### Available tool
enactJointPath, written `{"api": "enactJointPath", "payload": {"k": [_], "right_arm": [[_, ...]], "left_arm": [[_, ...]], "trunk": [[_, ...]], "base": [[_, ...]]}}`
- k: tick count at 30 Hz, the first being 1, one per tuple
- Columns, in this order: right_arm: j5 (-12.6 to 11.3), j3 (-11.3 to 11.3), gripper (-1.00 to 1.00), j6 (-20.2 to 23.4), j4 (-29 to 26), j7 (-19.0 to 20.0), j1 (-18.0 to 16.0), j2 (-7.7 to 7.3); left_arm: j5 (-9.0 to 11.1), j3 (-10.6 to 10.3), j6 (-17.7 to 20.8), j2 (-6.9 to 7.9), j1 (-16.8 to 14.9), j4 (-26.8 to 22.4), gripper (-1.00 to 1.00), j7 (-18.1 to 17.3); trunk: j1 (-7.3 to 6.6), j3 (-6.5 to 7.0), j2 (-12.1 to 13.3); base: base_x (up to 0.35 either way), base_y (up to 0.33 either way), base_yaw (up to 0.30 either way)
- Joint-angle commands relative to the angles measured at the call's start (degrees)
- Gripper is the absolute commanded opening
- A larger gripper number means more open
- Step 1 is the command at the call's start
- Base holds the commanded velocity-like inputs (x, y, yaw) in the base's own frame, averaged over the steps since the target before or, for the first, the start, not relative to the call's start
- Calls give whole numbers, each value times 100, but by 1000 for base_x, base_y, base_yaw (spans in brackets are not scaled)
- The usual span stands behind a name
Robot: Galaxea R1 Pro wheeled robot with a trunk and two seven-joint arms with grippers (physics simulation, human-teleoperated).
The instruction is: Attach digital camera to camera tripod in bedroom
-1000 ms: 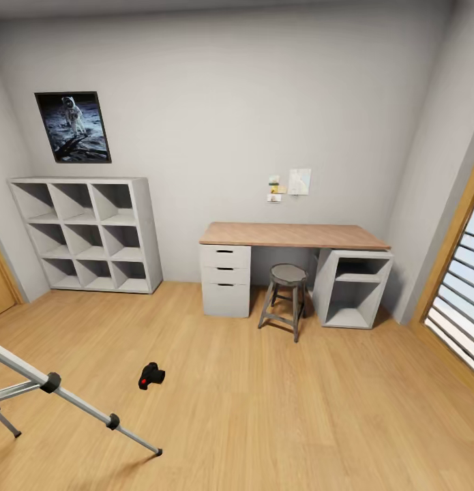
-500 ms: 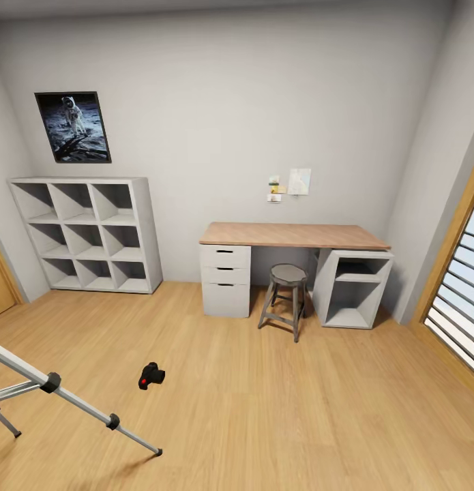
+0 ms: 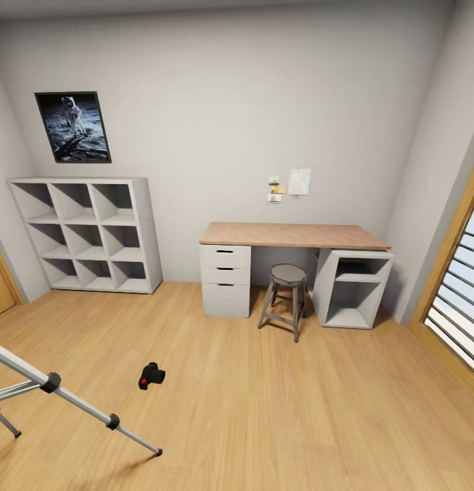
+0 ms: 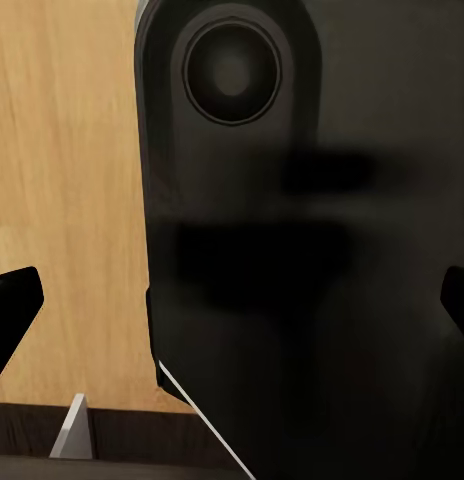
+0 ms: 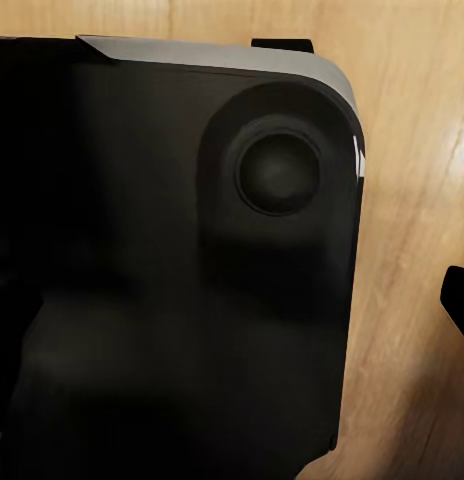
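The digital camera [image 3: 151, 375], small and black with a red button, lies on the light wood floor at the lower left of the head view. Just left of it, the camera tripod [image 3: 73, 402] reaches in from the picture's edge with silver legs, black joints and a foot near the camera; its head is out of view. In the left wrist view my left gripper [image 4: 232, 305] is open, its dark fingertips [image 4: 12, 312] far apart over the robot's black body. In the right wrist view my right gripper [image 5: 232, 300] looks open too, one fingertip [image 5: 458, 298] at the edge.
White cube shelves [image 3: 86, 235] stand against the back wall at left. A wood-topped white desk [image 3: 291, 235] with a grey stool [image 3: 286, 296] stands at centre right. A slatted door [image 3: 462, 300] is at right. An astronaut poster [image 3: 73, 127] hangs above the shelves.
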Motion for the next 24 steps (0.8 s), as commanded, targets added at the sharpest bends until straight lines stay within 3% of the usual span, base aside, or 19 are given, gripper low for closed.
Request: {"api": "enactJointPath", "payload": {"k": [1, 10, 24], "right_arm": [[2, 2, 100, -4, 0, 1, -2, 0], [-23, 0, 100, -4, -48, -11, -83, -14], [-35, 0, 100, -4, -77, -16, -125, -21]], "left_arm": [[2, 1, 2, 1, 2, -10, 100, -6], [3, 3, -9, -3, -22, -155, 100, 75], [8, 8, -16, 4, -41, -273, 100, 117]], "trunk": [[0, -4, -2], [0, -4, -2], [0, -4, -2]], "base": [[0, 0, 0], [125, -29, 0], [291, -75, 0]]}}
